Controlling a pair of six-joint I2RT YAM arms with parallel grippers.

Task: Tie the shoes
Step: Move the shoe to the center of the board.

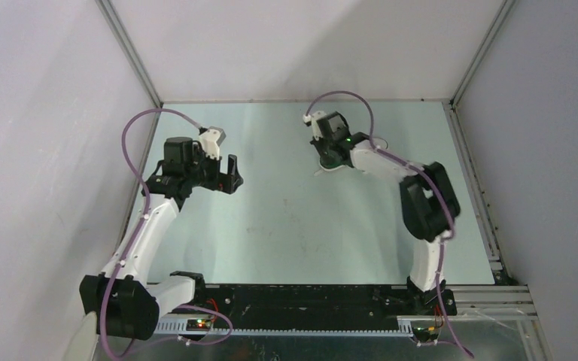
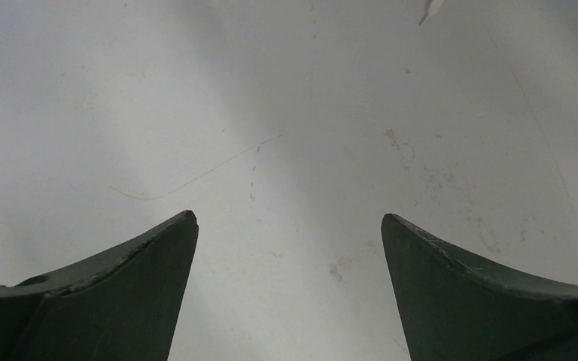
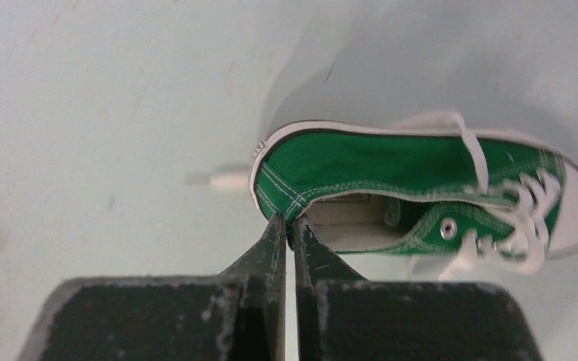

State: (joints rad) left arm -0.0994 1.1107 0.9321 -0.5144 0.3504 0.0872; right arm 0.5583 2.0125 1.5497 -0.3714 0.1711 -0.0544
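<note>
The green sneaker, at the far side of the table, is pinched by its heel collar in the right gripper, the left gripper being held spread and empty, and so slight a hold may be lost if the shoe is lifted.

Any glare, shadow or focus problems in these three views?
Left wrist: bright glare band across the table; left gripper dark, soft-edged. Right wrist: sneaker fairly sharp, a shadow on the table beyond it; right gripper blurred up close. Top external: even light, no glare, sneaker mostly hidden under the right gripper.
</note>
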